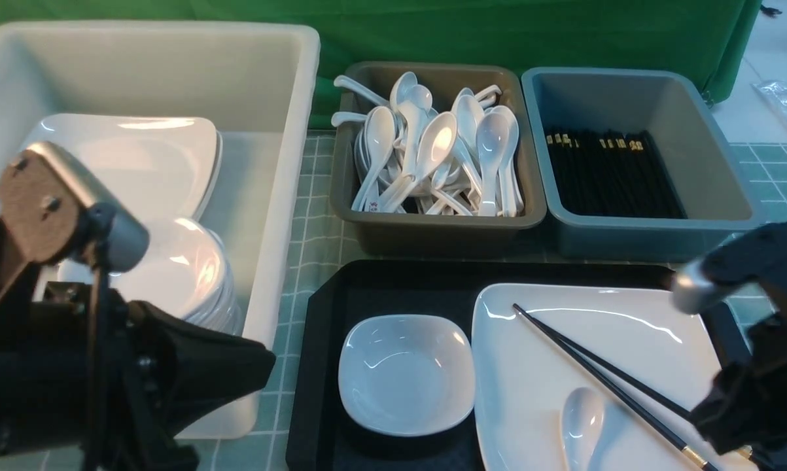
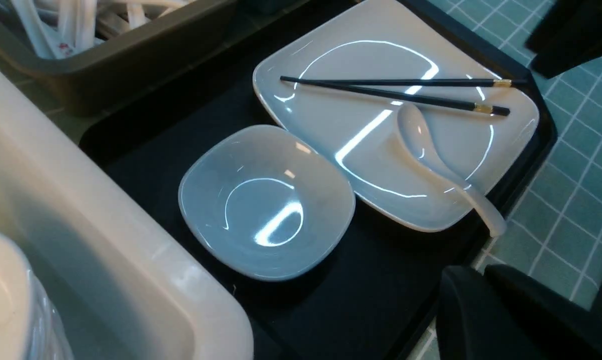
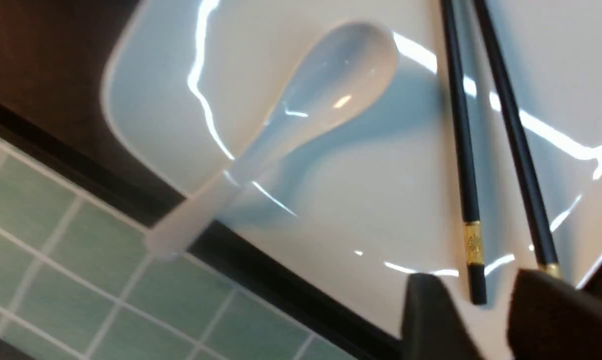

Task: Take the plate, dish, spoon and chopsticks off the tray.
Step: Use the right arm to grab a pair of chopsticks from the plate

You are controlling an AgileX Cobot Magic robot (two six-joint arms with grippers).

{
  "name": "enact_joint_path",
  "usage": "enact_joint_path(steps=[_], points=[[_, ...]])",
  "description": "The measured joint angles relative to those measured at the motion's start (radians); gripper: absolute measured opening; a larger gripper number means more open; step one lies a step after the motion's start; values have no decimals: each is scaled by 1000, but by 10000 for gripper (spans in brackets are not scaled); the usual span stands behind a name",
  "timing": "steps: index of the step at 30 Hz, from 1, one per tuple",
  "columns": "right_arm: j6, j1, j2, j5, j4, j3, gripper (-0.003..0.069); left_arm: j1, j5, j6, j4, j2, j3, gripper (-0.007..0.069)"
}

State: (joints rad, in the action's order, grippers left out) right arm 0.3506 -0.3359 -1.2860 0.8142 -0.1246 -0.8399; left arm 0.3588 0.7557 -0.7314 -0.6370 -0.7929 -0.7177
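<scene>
The black tray [image 1: 393,281] holds the small deep dish [image 1: 406,373] on its left and the large plate [image 1: 629,314] on its right. On the plate lie the white spoon [image 1: 579,418] and the black chopsticks [image 1: 589,366], crossing near their thin tips. My right gripper [image 3: 476,285] is open at the plate's near right corner. One chopstick's [image 3: 463,150] gold-banded end lies between its fingers, untouched; the other end is partly hidden behind one finger. The spoon [image 3: 331,85] lies apart from it. My left gripper [image 2: 473,272] is shut and empty, above the tray's [image 2: 381,290] near edge, short of the dish [image 2: 265,200].
A large white bin [image 1: 288,131] at the left holds stacked plates and dishes. Behind the tray stand a brown bin [image 1: 432,229] full of white spoons and a grey bin [image 1: 629,235] holding black chopsticks. A green checked cloth [image 1: 314,216] covers the table.
</scene>
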Motion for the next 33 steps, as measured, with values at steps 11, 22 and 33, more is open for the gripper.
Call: enact_joint_path(steps=[11,22,33], points=[[104,0,-288,-148,61,-54,578,0,21,-2,0,141,-4,17],[110,27,-443,-210,106,-125,587,0,23,-2,11,142,-4,17],[141,32,-490,-160,89,-153,414,0,24,-6,13,142,-4,17]])
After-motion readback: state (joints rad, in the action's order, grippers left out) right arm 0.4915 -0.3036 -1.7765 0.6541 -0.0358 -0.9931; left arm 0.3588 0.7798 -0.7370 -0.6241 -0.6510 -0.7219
